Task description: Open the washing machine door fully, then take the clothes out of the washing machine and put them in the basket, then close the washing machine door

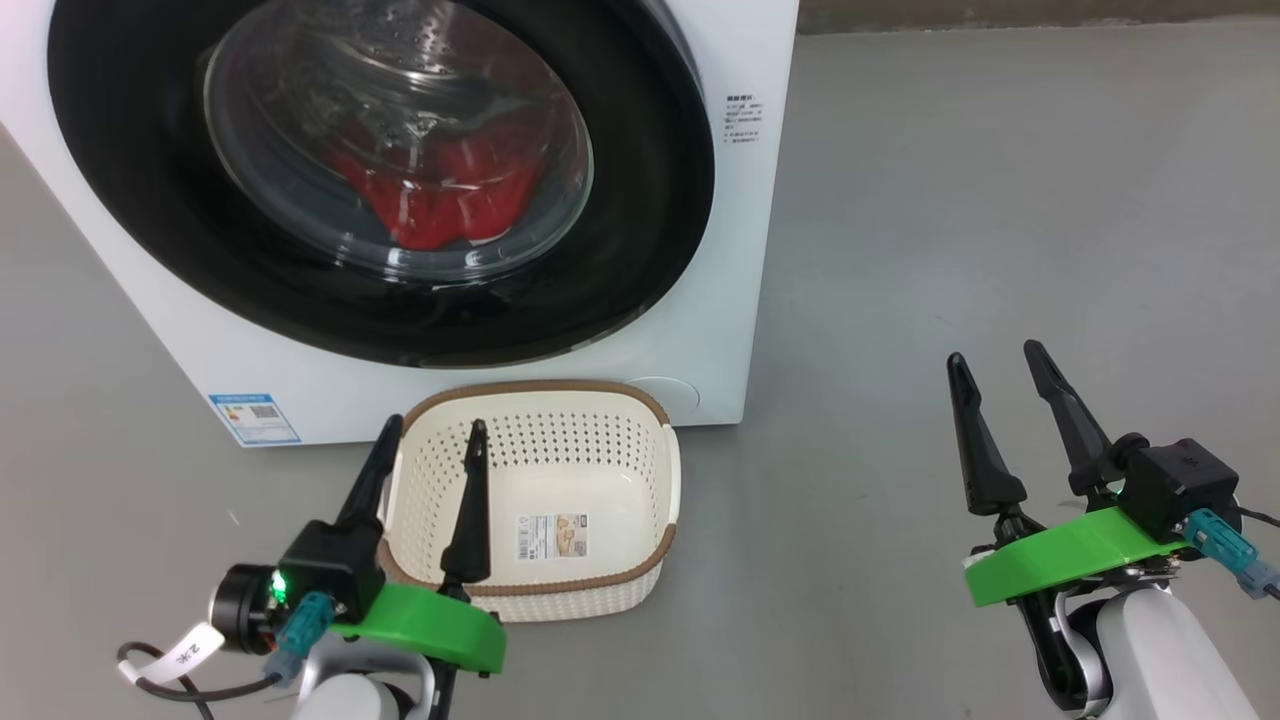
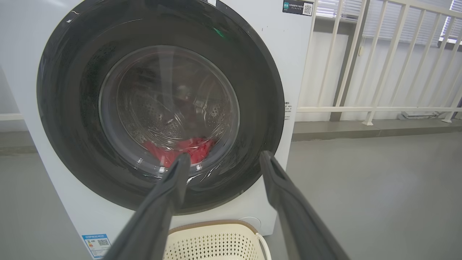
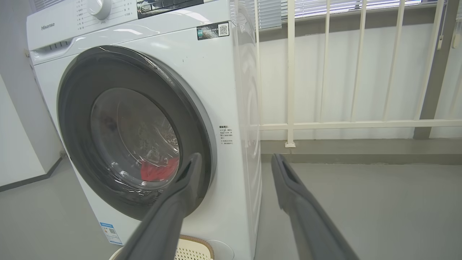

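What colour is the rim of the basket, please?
Brown, woven-look, around the cream basket; clearest in the head view.

Setting: you are looking at a laundry corner in a bare utility space. Evidence: a white front-loading washing machine [image 3: 231, 90] stands directly on a smooth grey floor [image 1: 1000, 200], with a perforated basket [image 1: 540, 384] on the floor before it. Beside the machine you see a white barred railing [image 3: 361, 125] backed by slatted blinds [image 3: 272, 14], and plain white walls [image 3: 14, 151].
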You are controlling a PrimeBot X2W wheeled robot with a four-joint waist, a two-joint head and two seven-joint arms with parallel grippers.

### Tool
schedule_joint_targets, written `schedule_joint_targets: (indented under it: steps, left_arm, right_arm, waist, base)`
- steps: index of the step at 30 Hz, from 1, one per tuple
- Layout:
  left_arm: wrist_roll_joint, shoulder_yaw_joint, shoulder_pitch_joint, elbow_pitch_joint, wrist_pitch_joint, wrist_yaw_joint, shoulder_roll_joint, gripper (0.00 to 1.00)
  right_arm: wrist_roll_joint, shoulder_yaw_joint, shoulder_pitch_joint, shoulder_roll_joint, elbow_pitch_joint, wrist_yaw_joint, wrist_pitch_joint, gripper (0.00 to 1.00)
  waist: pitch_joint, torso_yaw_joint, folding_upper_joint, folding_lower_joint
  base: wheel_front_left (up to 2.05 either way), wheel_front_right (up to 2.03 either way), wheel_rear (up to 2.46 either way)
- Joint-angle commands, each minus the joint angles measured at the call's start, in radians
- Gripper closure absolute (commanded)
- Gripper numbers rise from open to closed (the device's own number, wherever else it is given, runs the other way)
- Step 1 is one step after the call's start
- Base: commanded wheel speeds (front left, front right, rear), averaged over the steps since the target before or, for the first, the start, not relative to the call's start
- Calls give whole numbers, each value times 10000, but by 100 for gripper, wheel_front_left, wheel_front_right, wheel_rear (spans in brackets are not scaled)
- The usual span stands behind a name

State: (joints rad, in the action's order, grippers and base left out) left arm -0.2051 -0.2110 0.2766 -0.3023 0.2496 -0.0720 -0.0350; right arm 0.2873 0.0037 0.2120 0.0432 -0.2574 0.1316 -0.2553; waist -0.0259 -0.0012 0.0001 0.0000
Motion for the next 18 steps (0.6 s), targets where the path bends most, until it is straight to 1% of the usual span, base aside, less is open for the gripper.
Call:
schedule_joint_targets:
  steps: [1,9,18]
  left_arm:
    - [-80,337,444,193,122,-104,-152,0]
    - [-66,289,574,273,122,-190,-152,0]
    - [-22,216,758,640,122,-248,-152,0]
  right_arm:
    - [-75,163,302,70,244,-9,-65,0]
    - [-104,65,427,70,328,-9,-65,0]
    - [35,-39,701,70,391,-9,-65,0]
  waist:
    - [-38,-7,-1,0]
    - [-344,70,-1,0]
    - [-959,305,-1,0]
  base:
    - [0,0,0]
    - [0,0,0]
    - [0,0,0]
